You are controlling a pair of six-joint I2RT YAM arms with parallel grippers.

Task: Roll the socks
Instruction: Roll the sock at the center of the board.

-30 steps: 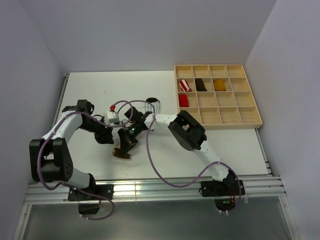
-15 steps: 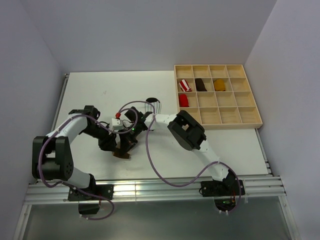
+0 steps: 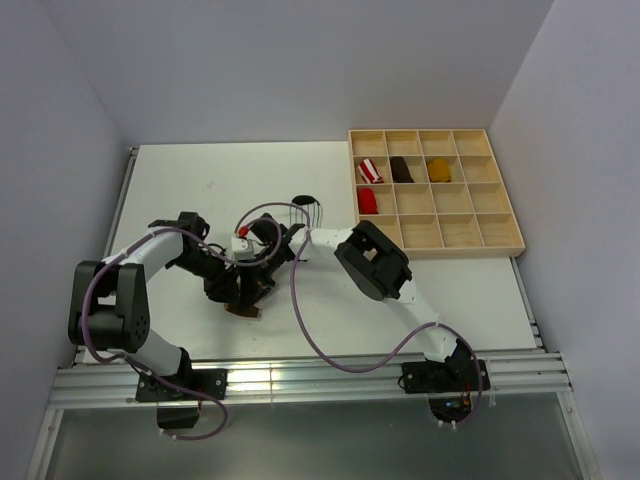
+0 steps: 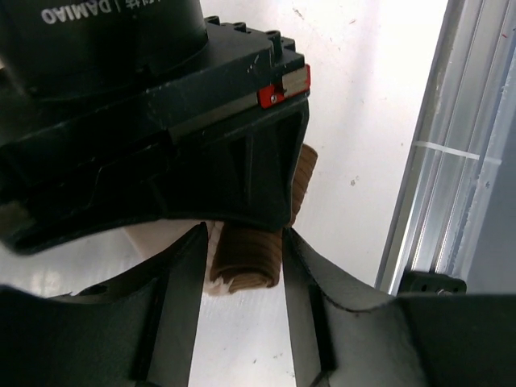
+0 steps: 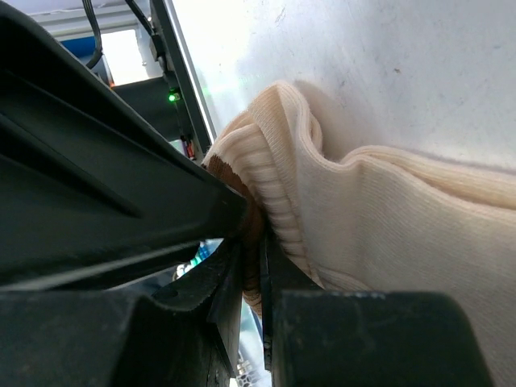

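The cream sock (image 5: 387, 218) lies partly rolled on the white table, its brown end (image 3: 243, 308) showing below the two wrists in the top view. My right gripper (image 5: 256, 242) is shut on the sock's brown band. My left gripper (image 4: 242, 242) is open and straddles the brown rolled end (image 4: 250, 256), with the right gripper's black body (image 4: 145, 121) directly above it. In the top view the left gripper (image 3: 228, 290) and right gripper (image 3: 257, 288) sit side by side. The white striped sock (image 3: 306, 205) lies flat behind them, apart from both.
A wooden compartment tray (image 3: 500, 245) stands at the back right, holding a red-and-white bundle (image 3: 371, 169), a dark brown bundle (image 3: 401, 169), a mustard bundle (image 3: 439, 169) and a red bundle (image 3: 368, 201). The table's metal rail (image 4: 435, 210) runs close by the left gripper.
The left arm has swung right, bringing its open gripper in beside the right gripper and around the sock's rolled end. The right gripper has stayed shut on the sock.
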